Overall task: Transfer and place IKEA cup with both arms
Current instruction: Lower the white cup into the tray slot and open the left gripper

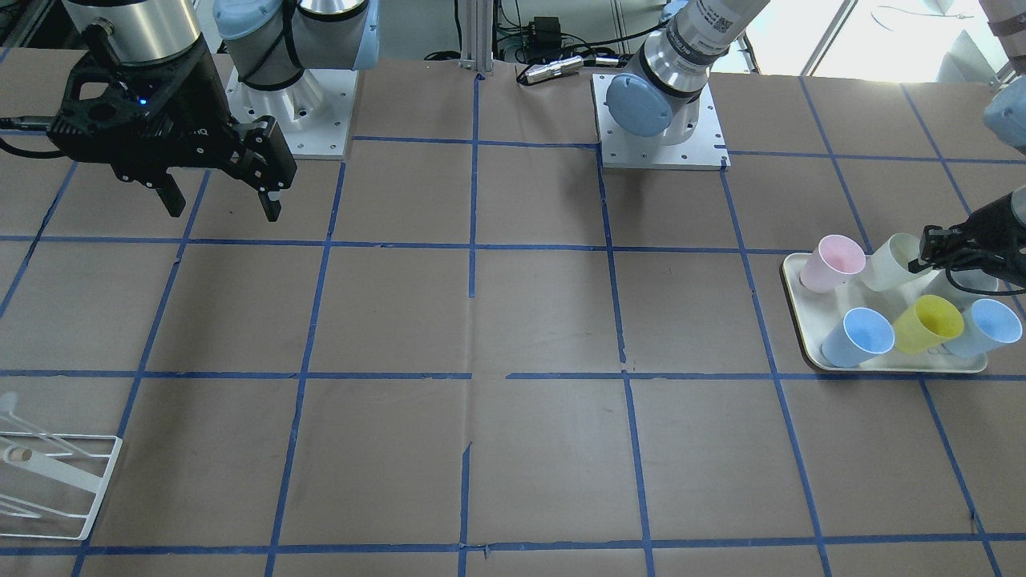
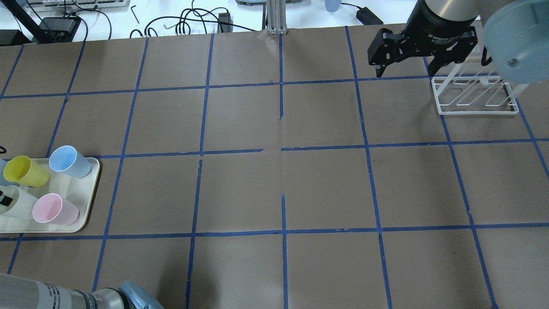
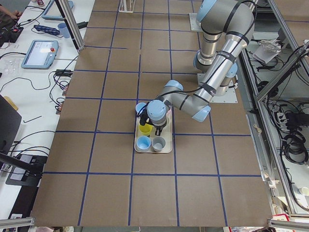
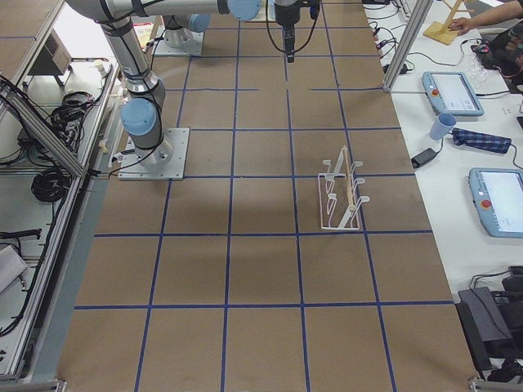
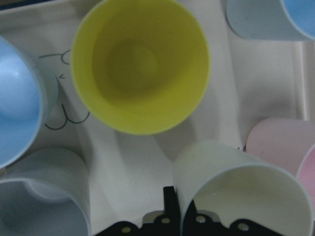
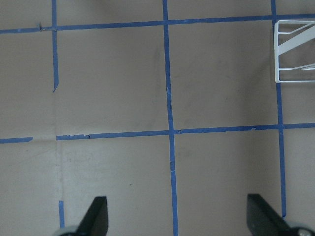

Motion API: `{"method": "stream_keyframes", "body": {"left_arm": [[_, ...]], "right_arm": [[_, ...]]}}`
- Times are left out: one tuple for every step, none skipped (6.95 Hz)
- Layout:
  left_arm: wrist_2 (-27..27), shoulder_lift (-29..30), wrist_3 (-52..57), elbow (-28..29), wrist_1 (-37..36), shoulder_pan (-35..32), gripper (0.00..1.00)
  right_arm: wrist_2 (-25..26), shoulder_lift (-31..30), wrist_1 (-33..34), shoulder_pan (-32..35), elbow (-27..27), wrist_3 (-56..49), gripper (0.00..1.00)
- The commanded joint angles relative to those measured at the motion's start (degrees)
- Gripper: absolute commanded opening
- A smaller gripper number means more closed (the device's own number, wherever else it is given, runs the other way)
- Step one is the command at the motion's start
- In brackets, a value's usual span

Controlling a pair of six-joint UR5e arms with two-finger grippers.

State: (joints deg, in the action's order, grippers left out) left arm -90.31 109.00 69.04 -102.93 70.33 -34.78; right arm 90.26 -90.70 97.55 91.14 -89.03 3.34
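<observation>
The off-white IKEA cup stands on a cream tray among coloured cups. It also shows in the overhead view and in the left wrist view. My left gripper is shut on the cup's rim. One finger is pressed against the outside of the wall and the other is hidden inside the cup. My right gripper hangs open and empty above the table at the far end. It shows with its jaws wide apart in the overhead view and in the right wrist view.
On the tray stand a pink cup, a yellow cup, two blue cups and a grey cup. A white wire rack stands near the right gripper.
</observation>
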Motion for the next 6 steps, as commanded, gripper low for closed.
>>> {"method": "stream_keyframes", "body": {"left_arm": [[0.0, 0.9, 0.1, -0.2, -0.7, 0.1, 0.12], [0.0, 1.1, 0.1, -0.3, -1.2, 0.1, 0.45], [0.0, 1.1, 0.0, -0.3, -1.2, 0.1, 0.51], [0.0, 1.1, 0.0, -0.3, -1.1, 0.1, 0.53], [0.0, 1.2, 0.0, -0.3, -1.1, 0.1, 0.54], [0.0, 1.2, 0.0, -0.3, -1.2, 0.1, 0.55]], "right_arm": [[0.0, 0.0, 0.0, 0.0, 0.0, 0.0, 1.00], [0.0, 0.1, 0.0, 0.0, 0.0, 0.0, 1.00], [0.0, 0.1, 0.0, 0.0, 0.0, 0.0, 1.00], [0.0, 0.0, 0.0, 0.0, 0.1, 0.0, 1.00], [0.0, 0.1, 0.1, 0.0, 0.1, 0.0, 1.00], [0.0, 0.1, 0.1, 0.0, 0.1, 0.0, 1.00]]}}
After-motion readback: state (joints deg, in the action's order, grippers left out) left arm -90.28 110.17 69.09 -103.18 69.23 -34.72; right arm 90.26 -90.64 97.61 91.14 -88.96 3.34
